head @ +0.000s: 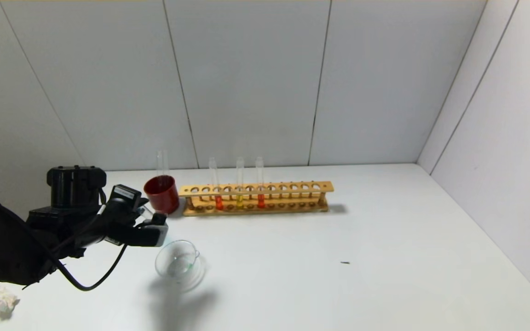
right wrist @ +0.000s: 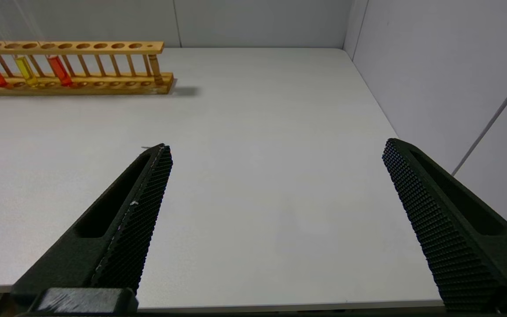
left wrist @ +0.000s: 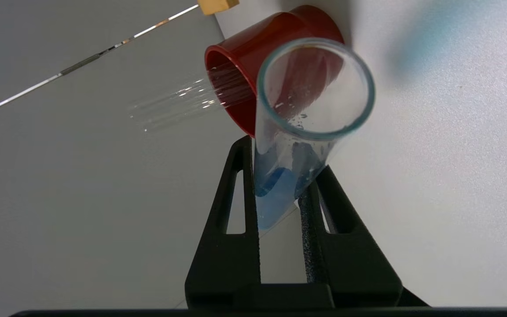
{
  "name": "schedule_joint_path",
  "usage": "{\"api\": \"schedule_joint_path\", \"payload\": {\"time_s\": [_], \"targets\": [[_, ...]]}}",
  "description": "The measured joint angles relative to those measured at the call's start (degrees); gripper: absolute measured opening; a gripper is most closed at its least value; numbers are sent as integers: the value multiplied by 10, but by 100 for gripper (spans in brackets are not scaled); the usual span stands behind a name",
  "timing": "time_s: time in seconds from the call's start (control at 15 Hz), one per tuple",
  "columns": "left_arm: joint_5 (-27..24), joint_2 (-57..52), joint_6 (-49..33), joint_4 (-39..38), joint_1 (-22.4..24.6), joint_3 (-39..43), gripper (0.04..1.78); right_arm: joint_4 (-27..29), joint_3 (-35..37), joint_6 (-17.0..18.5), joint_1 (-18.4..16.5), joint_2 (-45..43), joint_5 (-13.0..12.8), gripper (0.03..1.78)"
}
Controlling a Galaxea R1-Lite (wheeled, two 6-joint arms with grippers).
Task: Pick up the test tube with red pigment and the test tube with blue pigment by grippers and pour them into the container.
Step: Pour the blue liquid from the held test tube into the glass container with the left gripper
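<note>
My left gripper (head: 154, 228) (left wrist: 282, 163) is shut on the test tube with blue pigment (left wrist: 280, 176). It holds the tube tilted, just above and to the left of the container (head: 177, 265), a clear glass dish with a faint teal trace near its lip. Blue liquid lies low in the tube between the fingers, and the open mouth (left wrist: 315, 86) faces the wrist camera. Two tubes with red pigment (head: 219, 201) (head: 261, 200) stand in the wooden rack (head: 292, 198), which also shows in the right wrist view (right wrist: 104, 66). My right gripper (right wrist: 277, 147) is open and empty over bare table, out of the head view.
A dark red cup (head: 161, 194) (left wrist: 244, 57) holding an empty clear tube (head: 162, 162) stands just left of the rack, close behind my left gripper. A yellow-liquid tube (head: 239, 201) stands between the red ones. A crumpled tissue (head: 2, 301) lies front left. White walls close off the back and right.
</note>
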Motion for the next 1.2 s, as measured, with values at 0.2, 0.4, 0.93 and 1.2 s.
{"api": "schedule_joint_path", "payload": {"time_s": [0.2,0.4,0.93,1.2], "targets": [[0,1,12,-1,-1,7,32,0,0,0,0,0,0,175],[-1,-2,31,0,-2,17,32,0,0,0,0,0,0,175],[-1,-14,80,0,-14,33,32,0,0,0,0,0,0,175],[-1,-18,93,0,-21,35,32,0,0,0,0,0,0,175]]}}
